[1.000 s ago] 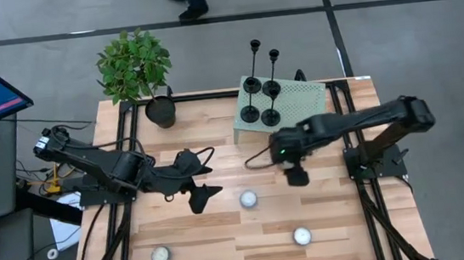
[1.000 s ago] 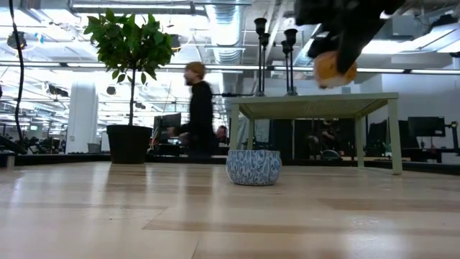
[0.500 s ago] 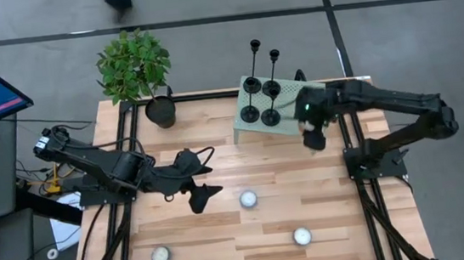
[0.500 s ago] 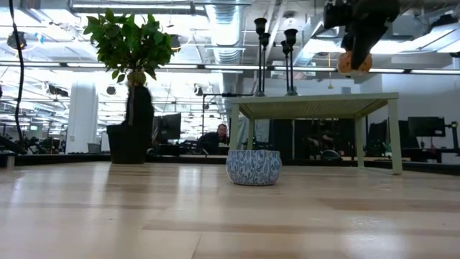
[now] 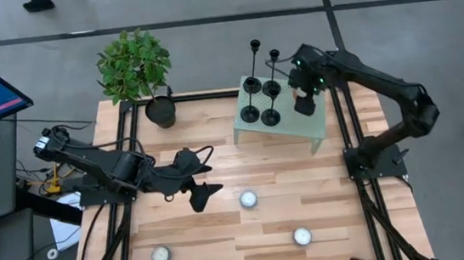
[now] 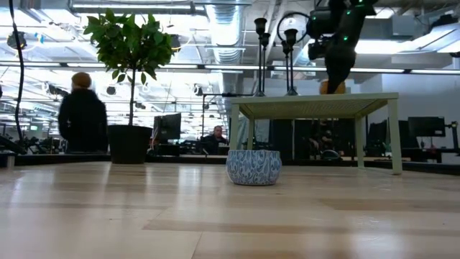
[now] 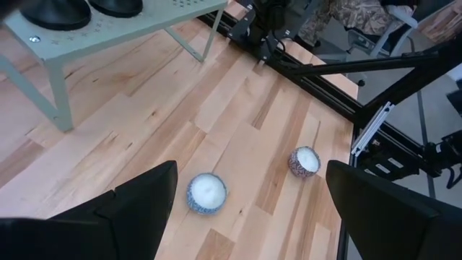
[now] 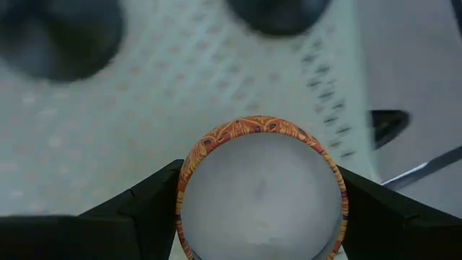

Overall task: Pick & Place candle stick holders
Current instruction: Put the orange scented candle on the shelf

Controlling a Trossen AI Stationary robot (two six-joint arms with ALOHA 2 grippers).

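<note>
So the right end effector (image 5: 304, 104) is over the little green perforated stand (image 5: 317, 130) at the back of the desk (image 5: 224, 225), pinching an orange-patterned tealight (image 8: 260, 189) between its fingers, and from the low view it looks like the candle is right down at the stand's top, though I can't tell if it's actually touching yet. If it were me I'd lower it straight and slow until it sits flat, then spread the fingers just enough to let go and lift straight up, because the candle stick holders (image 5: 261, 101) stand just beside it and any sideways swing could clip a stem and topple one. Those holders are four black metal ones clustered on the left part of the stand, each with a round disc base, a skinny stem and a small cup on top, all upright, differing in height. Top-heavy looking things, I'd guess they tip easily. The left end effector (image 5: 200, 197) is parked low over the middle of the desk with its fingers spread and nothing in them, near a blue-patterned tealight (image 5: 248, 199).
</note>
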